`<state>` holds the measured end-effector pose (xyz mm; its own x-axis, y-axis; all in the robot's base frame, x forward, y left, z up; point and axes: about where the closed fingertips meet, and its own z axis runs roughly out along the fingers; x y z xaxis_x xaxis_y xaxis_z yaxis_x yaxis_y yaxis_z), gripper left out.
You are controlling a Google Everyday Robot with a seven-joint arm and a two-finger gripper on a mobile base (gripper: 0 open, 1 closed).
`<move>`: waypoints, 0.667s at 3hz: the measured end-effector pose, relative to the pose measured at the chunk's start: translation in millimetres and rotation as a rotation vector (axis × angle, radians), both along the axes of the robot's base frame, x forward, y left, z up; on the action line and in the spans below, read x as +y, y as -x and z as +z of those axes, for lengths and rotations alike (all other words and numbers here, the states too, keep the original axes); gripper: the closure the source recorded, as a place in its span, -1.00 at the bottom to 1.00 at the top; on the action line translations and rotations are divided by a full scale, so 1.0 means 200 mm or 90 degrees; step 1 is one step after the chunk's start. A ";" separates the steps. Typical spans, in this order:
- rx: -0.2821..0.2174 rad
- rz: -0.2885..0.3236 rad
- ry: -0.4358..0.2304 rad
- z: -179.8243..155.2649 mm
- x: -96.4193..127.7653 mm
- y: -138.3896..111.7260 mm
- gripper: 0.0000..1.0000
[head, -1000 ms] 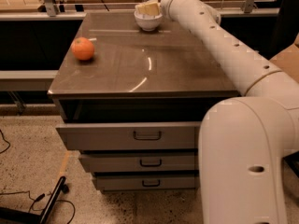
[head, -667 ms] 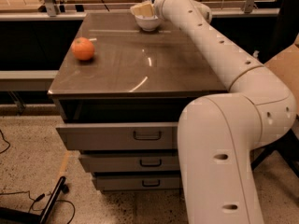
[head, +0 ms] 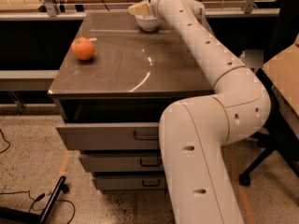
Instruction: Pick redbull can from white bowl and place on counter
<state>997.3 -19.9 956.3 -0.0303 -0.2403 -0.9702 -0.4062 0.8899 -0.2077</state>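
Glossy grey-brown worktop [head: 126, 73], flat and square, reflects pale streaks of light. At its far edge the cream, blocky gripper [head: 140, 8] sits low over the small round white bowl [head: 148, 23], directly under it. How wide the gripper is, I cannot tell. The redbull can is hidden from view. A round, matte orange fruit [head: 83, 49] lies well apart, nearer and to the gripper's left side in the view. The smooth white arm [head: 205, 45] curves across the right edge, above grey drawers [head: 112, 136] with dark handles
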 end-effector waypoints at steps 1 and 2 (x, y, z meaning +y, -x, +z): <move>0.002 -0.008 -0.030 -0.01 0.00 -0.06 -1.00; 0.005 -0.010 -0.071 -0.02 0.02 -0.10 -1.00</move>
